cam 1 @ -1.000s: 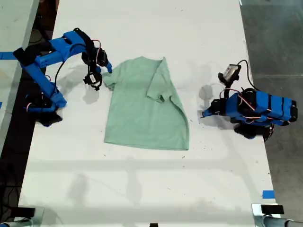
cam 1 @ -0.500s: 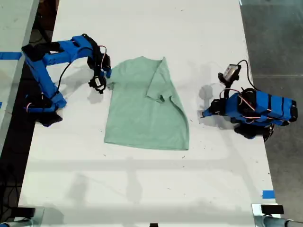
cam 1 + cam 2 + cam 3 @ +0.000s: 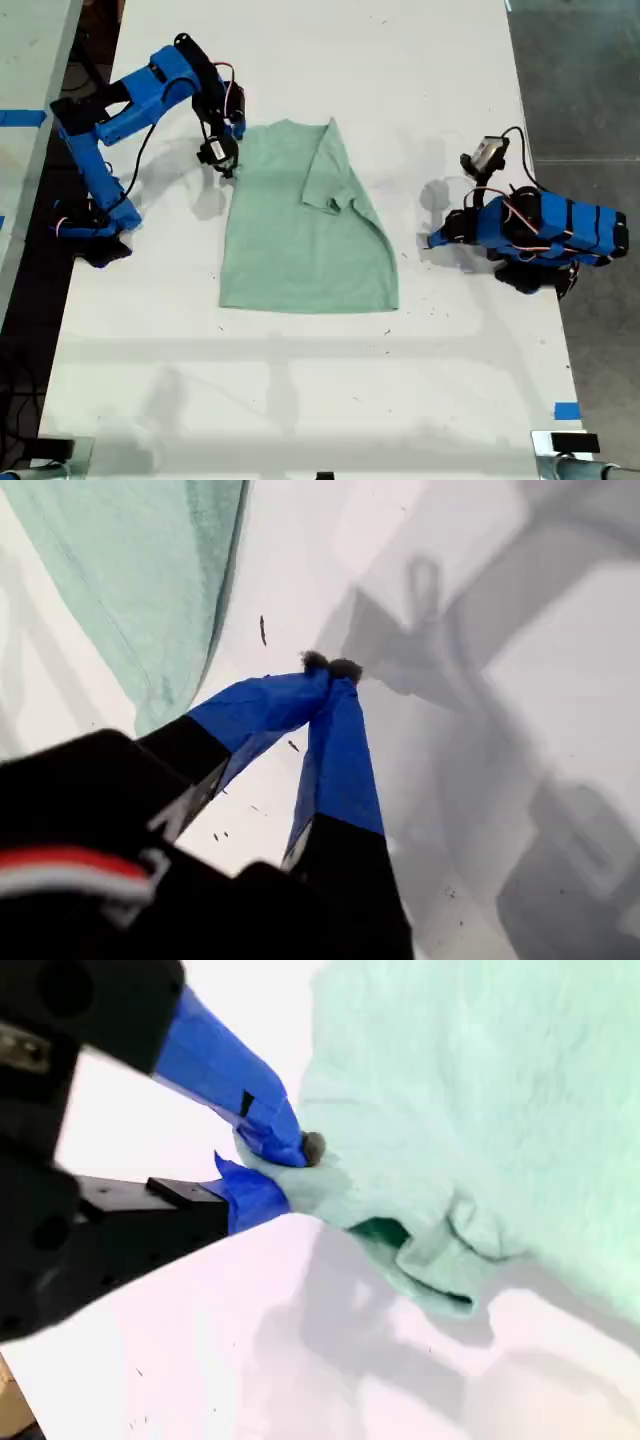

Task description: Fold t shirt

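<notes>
The pale mint-green t shirt (image 3: 300,250) lies flat in the middle of the white table (image 3: 300,400), its sleeve on the exterior view's right folded in over the body. On the exterior view's left, my second gripper (image 3: 222,160) is at the shirt's other sleeve. In the second wrist view my second gripper (image 3: 285,1165) is shut on a bunched bit of the t shirt (image 3: 480,1080). My first gripper (image 3: 432,240) rests low on the table at the exterior view's right, apart from the shirt. My first gripper (image 3: 330,668) is shut on nothing, with the t shirt's edge (image 3: 150,570) beyond it.
A strip of blue tape (image 3: 566,410) marks the table's near corner on the exterior view's right. Dark floor (image 3: 580,80) lies past the table's edge on that side. Another pale table (image 3: 25,120) stands beyond the gap on the exterior view's left.
The second gripper moved in onto the sleeve at the exterior view's left, closed on it and drew it up and inward. The shirt's upper part shifted slightly. The first arm stayed still.
</notes>
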Robot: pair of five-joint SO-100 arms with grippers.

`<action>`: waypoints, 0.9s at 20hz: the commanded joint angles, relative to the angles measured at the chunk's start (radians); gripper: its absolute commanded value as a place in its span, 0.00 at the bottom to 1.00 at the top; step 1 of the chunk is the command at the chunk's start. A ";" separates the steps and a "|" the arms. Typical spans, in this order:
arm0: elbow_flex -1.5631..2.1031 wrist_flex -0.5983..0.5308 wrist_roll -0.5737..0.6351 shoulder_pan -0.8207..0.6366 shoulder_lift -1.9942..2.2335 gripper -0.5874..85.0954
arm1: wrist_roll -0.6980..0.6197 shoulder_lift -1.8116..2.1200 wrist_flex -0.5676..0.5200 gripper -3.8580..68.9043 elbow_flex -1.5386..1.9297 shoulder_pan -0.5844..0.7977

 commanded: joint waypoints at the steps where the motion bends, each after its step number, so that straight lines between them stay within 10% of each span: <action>1: -0.166 0.018 -0.098 0.132 -0.002 0.01 | 0.003 0.005 -0.018 0.02 0.040 -0.005; 12: -0.396 -0.210 -0.268 0.374 -0.426 0.07 | -0.003 0.005 -0.020 0.02 0.040 -0.008; 14: -0.396 -0.212 -0.261 0.374 -0.393 0.22 | -0.005 0.005 -0.020 0.02 0.040 -0.009; 18: -0.393 -0.104 -0.212 0.319 -0.158 0.20 | -0.006 0.005 -0.020 0.02 0.040 -0.009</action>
